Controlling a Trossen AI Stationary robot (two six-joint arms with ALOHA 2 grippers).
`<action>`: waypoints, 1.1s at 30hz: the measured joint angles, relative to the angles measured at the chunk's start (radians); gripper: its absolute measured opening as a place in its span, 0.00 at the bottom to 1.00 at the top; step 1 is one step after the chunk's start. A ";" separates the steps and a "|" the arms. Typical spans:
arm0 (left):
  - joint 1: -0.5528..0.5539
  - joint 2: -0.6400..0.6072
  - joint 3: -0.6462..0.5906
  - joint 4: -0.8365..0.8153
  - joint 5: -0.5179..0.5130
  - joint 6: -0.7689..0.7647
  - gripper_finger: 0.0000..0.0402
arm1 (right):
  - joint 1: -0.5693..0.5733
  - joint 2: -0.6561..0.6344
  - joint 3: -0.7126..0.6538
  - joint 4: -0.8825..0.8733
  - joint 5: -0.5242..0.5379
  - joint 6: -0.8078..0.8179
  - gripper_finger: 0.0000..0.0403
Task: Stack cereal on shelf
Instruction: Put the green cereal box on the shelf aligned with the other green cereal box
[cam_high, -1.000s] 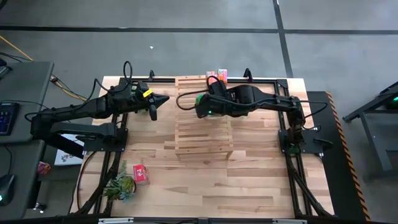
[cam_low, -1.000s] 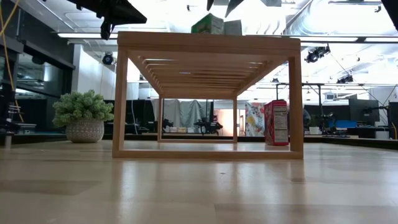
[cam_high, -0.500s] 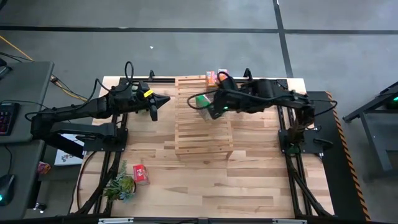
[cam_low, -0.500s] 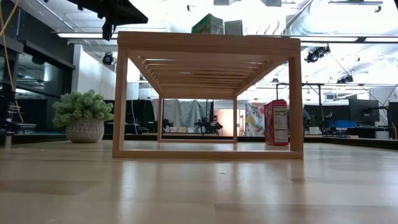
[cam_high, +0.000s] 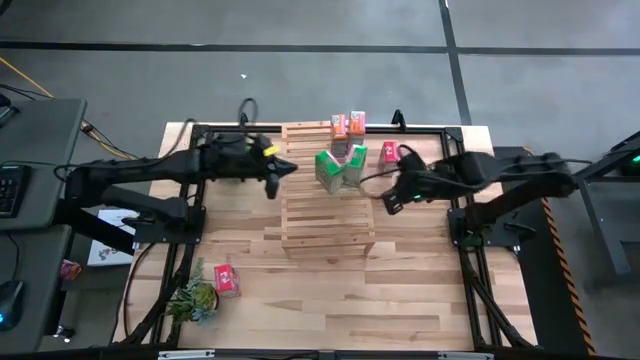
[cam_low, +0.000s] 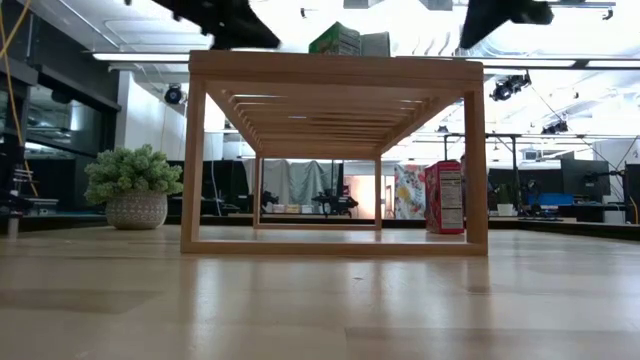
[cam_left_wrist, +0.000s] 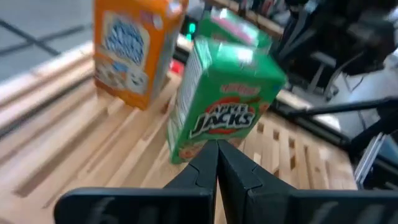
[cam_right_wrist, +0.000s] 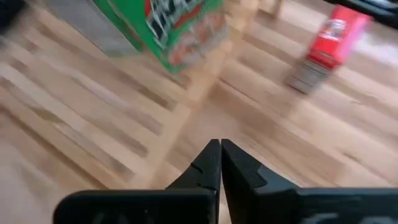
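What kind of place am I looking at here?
Probably a robotics lab or workshop: two arms on a black-framed table, cereal boxes staged on a wooden rack, and desks with monitors behind.

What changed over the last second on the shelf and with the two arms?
The right gripper let go of a green cereal box, drew back off the shelf toward its own side and shut. The left gripper, shut, moved in toward the green boxes. The orange boxes stayed put.
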 joint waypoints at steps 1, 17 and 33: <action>-0.005 0.032 0.014 0.001 0.000 -0.003 0.00 | -0.007 -0.049 -0.065 0.085 0.009 -0.010 0.01; -0.048 0.265 0.055 0.204 -0.178 -0.230 0.00 | -0.355 -0.228 -0.497 0.806 -0.251 -0.491 0.00; -0.020 0.334 0.055 0.295 -0.171 -0.231 0.00 | -0.431 -0.130 -0.497 0.921 -0.348 -0.530 0.00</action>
